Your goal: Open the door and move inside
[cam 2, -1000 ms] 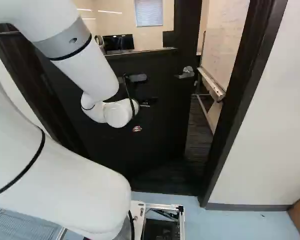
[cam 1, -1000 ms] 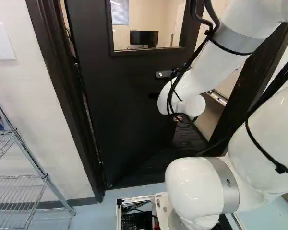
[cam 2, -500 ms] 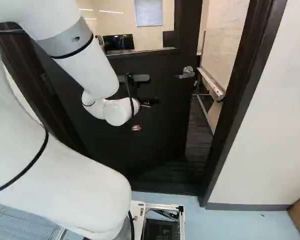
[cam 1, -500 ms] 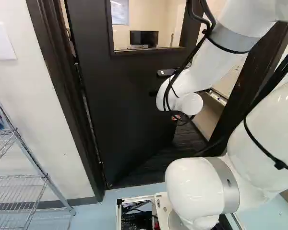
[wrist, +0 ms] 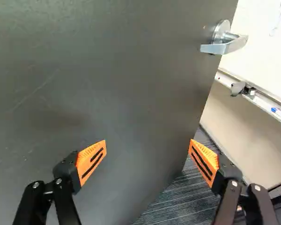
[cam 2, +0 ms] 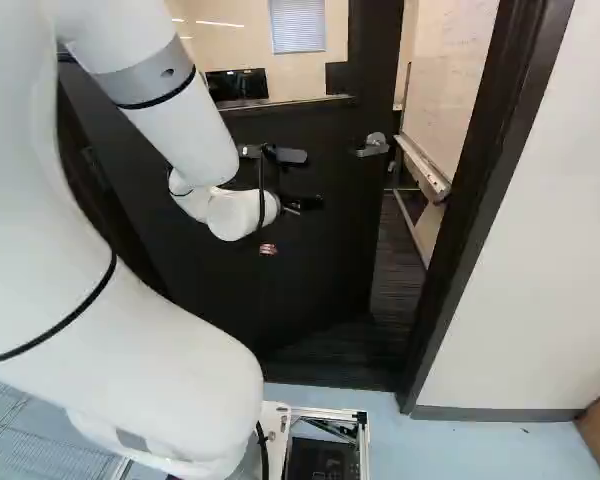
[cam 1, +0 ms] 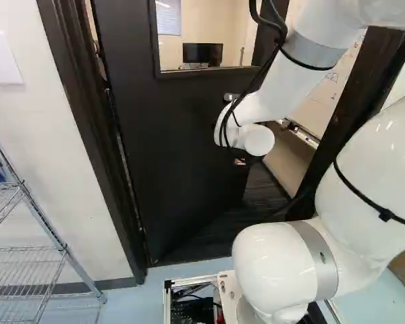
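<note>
The gripper [cam 2: 268,249] shows only as a bit of orange below the wrist in the right base view, in front of the dark door [cam 2: 310,270]. The door stands partly open, swung away into the room, with a gap at its handle side. In the wrist view the gripper [wrist: 148,146] is open, its orange-padded fingers wide apart with nothing between them. Ahead of them is the door face; one finger overlaps the gap past the door's edge. The silver lever handle [wrist: 225,42] lies farther ahead, beyond that finger and untouched. Whether a finger touches the door, I cannot tell.
A dark frame [cam 2: 480,200] and white wall bound the doorway on its handle side. Beyond the gap are a whiteboard [cam 2: 455,85] with a tray and dark carpet [cam 2: 397,260]. A wire rack [cam 1: 37,250] stands by the wall at the left of the left base view.
The arm's wrist has shifted left and slightly up in the left base view, and the gripper has shifted a little in both base views. Base and door look unmoved.
</note>
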